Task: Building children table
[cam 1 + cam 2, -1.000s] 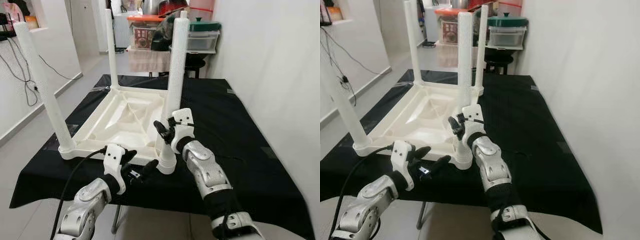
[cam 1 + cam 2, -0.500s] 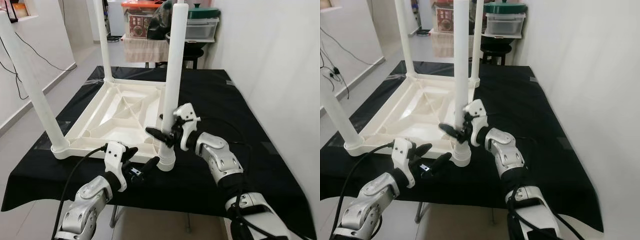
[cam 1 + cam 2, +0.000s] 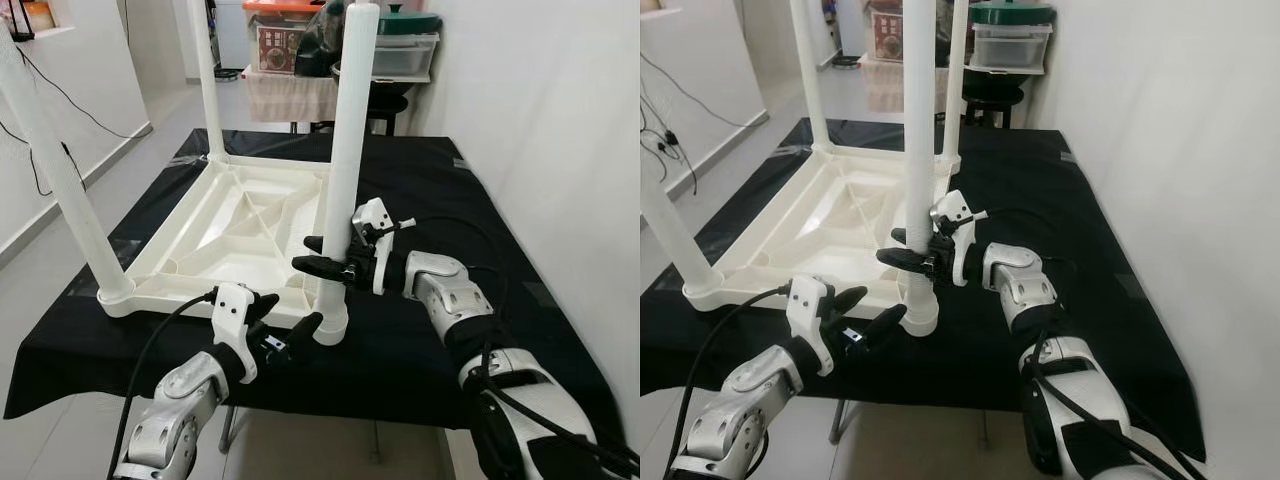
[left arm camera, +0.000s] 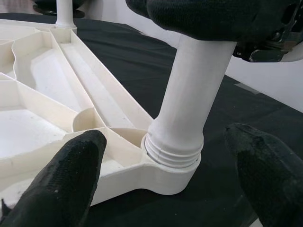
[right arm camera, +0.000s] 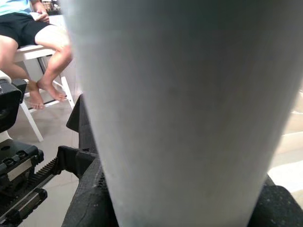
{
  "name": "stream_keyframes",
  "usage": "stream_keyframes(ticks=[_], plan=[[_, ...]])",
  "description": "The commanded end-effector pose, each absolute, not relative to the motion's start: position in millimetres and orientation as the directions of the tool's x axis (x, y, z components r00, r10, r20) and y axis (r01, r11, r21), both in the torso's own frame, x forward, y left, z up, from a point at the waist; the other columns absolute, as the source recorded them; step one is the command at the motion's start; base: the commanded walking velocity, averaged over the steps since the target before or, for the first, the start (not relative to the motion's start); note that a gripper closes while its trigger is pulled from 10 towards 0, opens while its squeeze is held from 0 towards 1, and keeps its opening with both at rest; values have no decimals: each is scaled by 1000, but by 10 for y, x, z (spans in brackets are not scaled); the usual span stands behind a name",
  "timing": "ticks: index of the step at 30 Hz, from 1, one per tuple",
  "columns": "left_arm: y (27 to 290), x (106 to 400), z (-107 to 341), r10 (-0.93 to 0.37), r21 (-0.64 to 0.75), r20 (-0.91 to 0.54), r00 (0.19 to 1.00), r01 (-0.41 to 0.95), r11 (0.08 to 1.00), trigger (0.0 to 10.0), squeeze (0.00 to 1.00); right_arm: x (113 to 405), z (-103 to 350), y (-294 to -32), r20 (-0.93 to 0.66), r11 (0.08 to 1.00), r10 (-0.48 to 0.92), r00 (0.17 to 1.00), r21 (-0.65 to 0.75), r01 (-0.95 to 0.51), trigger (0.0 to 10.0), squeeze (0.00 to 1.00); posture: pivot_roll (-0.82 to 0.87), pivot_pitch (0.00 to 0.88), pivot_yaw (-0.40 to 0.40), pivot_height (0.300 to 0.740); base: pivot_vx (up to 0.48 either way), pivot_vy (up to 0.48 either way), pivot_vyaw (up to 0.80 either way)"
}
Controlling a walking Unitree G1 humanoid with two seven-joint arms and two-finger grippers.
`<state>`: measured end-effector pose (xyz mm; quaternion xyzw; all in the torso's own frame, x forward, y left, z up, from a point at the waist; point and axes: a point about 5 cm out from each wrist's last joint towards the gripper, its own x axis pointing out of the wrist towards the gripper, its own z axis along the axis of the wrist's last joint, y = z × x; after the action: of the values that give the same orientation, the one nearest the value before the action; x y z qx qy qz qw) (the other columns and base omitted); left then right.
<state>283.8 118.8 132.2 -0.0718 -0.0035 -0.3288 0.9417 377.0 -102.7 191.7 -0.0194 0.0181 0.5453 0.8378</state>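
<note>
Upside-down table [image 3: 235,235] on the black cloth [image 3: 430,200], near its front edge. Right claw [image 3: 318,254] clamped round the near-corner leg [image 3: 340,160]; left claw [image 3: 288,335] spread apart by the socket [image 4: 173,163]. Best to twist slowly – keeping the leg straight up – until snug.

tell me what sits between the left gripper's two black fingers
The threaded base of the near white plastic table leg in its corner socket, seen in the left wrist view; the fingers don't touch it.

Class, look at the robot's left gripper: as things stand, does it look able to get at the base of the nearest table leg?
Probably yes. The left gripper, open, sits just before the leg's base, with nothing between; the right gripper holds the leg higher up.
</note>
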Motion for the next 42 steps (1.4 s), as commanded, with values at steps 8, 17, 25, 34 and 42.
stream_keyframes(ticks=[8, 17, 25, 34, 42], plan=[[1209, 2857, 1357, -621, -134, 63, 781, 623, 770, 10000, 0, 3747, 1837, -1097, -42, 483, 872, 487, -77, -872, 0, 0, -32, 0, -50, 740, 0, 0, 0], [1271, 2869, 1362, -623, -129, 52, 780, 624, 771, 10000, 0, 3572, 1533, -1020, 9, 942, 336, 942, 11, -336, 0, 0, -59, 0, -27, 740, 0, 0, 0], [1281, 2883, 1363, -627, -130, 50, 777, 628, 767, 10000, 0, 3601, 1528, -961, -11, 939, 342, 940, -38, -342, 0, 0, -45, 0, -50, 740, 0, 0, 0], [1277, 2880, 1368, -627, -129, 47, 778, 627, 768, 10000, 0, 3524, 1649, -834, -1, 890, 455, 890, 36, -455, 10000, 1000, -48, 0, -32, 740, 0, 0, 0], [1271, 2872, 1359, -630, -134, 45, 776, 629, 766, 10000, 0, 3532, 1934, -732, 39, 510, 860, 510, -140, -849, 10000, 0, -38, 0, -39, 740, 0, 0, 0]])
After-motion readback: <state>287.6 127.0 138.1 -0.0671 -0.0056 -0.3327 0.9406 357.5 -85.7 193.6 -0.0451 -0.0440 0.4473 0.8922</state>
